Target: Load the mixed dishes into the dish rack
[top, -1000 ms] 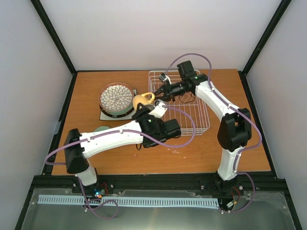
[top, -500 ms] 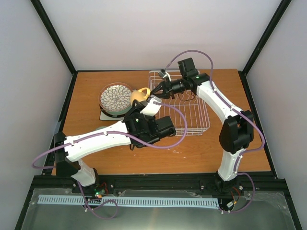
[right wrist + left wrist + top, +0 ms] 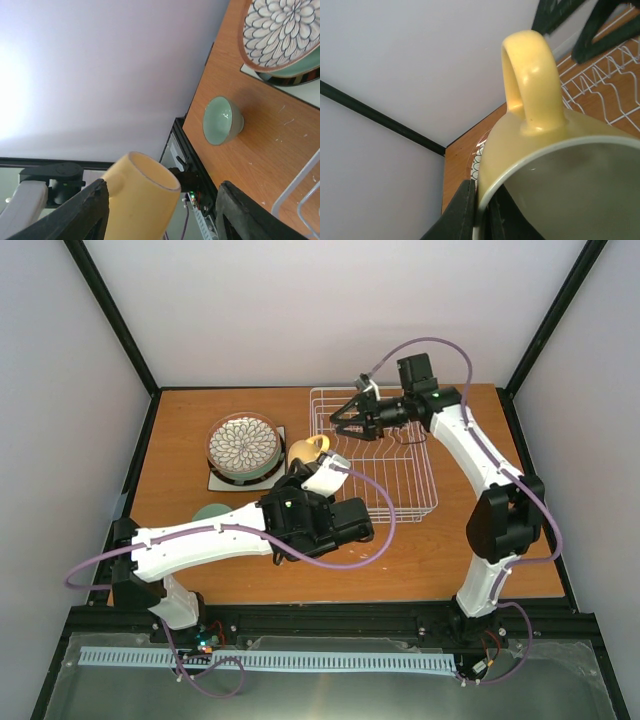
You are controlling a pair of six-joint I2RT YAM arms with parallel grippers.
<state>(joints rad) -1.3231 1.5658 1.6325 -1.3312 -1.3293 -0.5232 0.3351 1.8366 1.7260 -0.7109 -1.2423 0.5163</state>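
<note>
The left hand [image 3: 308, 464] pinches the wall of the yellow mug [image 3: 303, 449] at its rim, with one finger [image 3: 464, 212] outside and the other inside. It holds the mug off the worktop [image 3: 180, 420], between the stack of plates and the left edge of the dish rack [image 3: 420, 480]. The mug's handle points toward the rack. The right hand [image 3: 337, 425] hangs over the far left part of the rack, just beyond the mug. Its fingers [image 3: 85, 215] are spread and hold nothing. The white petal-patterned plate [image 3: 243, 440] tops the stack, which rests on the square white plate [image 3: 218, 481] at the far left. The mint-green bowl [image 3: 222, 120] stands upright on the worktop nearer the left edge, partly hidden by the left arm in the overhead view.
</note>
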